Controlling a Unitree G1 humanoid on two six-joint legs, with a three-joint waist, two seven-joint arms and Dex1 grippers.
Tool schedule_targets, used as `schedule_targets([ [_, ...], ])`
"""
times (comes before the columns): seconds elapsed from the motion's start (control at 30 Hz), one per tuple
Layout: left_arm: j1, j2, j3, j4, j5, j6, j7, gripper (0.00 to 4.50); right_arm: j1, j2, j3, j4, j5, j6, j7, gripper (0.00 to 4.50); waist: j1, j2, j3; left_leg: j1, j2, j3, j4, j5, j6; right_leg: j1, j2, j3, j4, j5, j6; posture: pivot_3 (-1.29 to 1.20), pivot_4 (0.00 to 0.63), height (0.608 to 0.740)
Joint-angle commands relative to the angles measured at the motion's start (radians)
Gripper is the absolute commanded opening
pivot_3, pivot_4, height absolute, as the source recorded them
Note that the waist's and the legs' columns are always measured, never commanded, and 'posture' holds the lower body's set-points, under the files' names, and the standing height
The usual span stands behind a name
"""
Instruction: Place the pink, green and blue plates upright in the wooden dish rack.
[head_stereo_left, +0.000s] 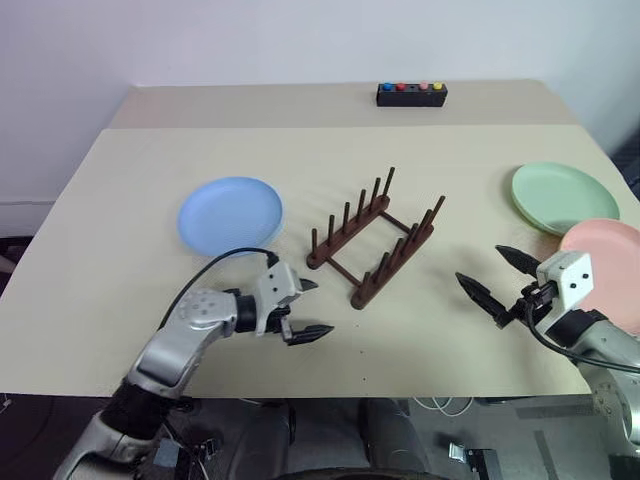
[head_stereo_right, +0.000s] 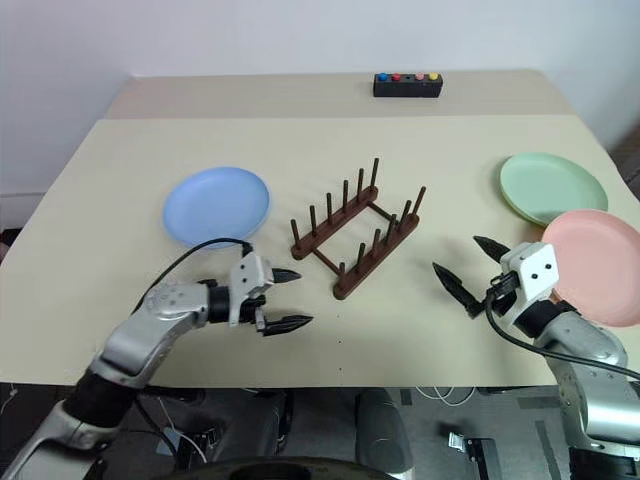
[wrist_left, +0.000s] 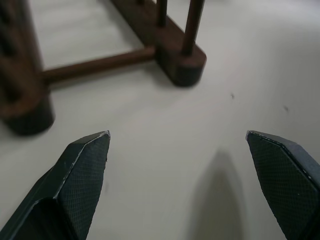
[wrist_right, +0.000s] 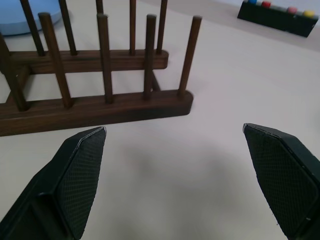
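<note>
The wooden dish rack (head_stereo_left: 375, 237) stands empty in the middle of the table, its pegs upright. To its left the blue plate (head_stereo_left: 230, 213) lies flat. Far to the right lies the green plate (head_stereo_left: 562, 196), and the pink plate (head_stereo_left: 612, 250) lies just in front of it near the table's right edge. My left gripper (head_stereo_left: 318, 308) hovers open and empty in front of the rack's near left end, pointing toward it (wrist_left: 170, 55). On the rack's right, beside the pink plate, my right gripper (head_stereo_left: 478, 262) is open and empty, facing the rack (wrist_right: 100, 105).
A small black box with coloured buttons (head_stereo_left: 411, 94) sits at the far edge of the table. The beige table (head_stereo_left: 150, 150) ends close behind both grippers at its front edge.
</note>
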Motion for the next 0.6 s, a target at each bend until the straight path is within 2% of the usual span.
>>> schedule_targets([
  [0.03, -0.024, -0.043, -0.051, 0.024, 0.026, -0.004, 0.005, 4.50, 0.004, 0.015, -0.016, -0.068, 0.012, 0.004, -0.033, 4.47, -0.003, 0.000, 0.000, 0.000, 0.000, 0.000, 0.000, 0.000, 0.000, 0.000, 0.000, 0.000, 0.000, 0.000, 0.000, 0.00, 0.150, 0.740],
  [0.2, -0.055, -0.107, -0.091, 0.079, 0.079, 0.012, 0.060, 4.50, 0.056, 0.003, -0.033, -0.115, 0.053, 0.042, -0.013, 4.47, 0.004, 0.001, -0.001, 0.000, 0.000, 0.000, 0.000, 0.000, 0.000, 0.001, 0.000, 0.000, 0.000, 0.000, 0.000, 0.00, 0.150, 0.740],
  [0.33, -0.061, -0.126, -0.089, 0.105, 0.114, 0.004, 0.095, 4.50, 0.164, -0.090, -0.046, -0.179, 0.119, 0.133, 0.106, 4.47, 0.005, 0.001, -0.001, 0.001, 0.000, -0.001, 0.001, 0.000, 0.000, 0.003, 0.000, 0.000, 0.000, -0.001, 0.001, 0.00, 0.150, 0.740],
  [0.43, -0.053, -0.134, -0.089, 0.106, 0.118, 0.001, 0.103, 4.50, 0.225, -0.158, -0.032, -0.208, 0.104, 0.154, 0.164, 4.47, 0.002, 0.001, -0.001, 0.004, 0.000, -0.001, 0.001, 0.000, 0.000, 0.005, 0.000, 0.000, -0.001, -0.002, -0.002, 0.00, 0.150, 0.740],
  [0.6, -0.049, -0.150, -0.083, 0.118, 0.125, -0.005, 0.122, 4.50, 0.203, -0.169, -0.012, -0.210, 0.082, 0.142, 0.162, 4.47, 0.002, 0.000, -0.001, 0.008, 0.000, 0.000, 0.001, 0.000, 0.000, 0.008, 0.000, 0.000, -0.001, -0.004, -0.001, 0.00, 0.150, 0.740],
])
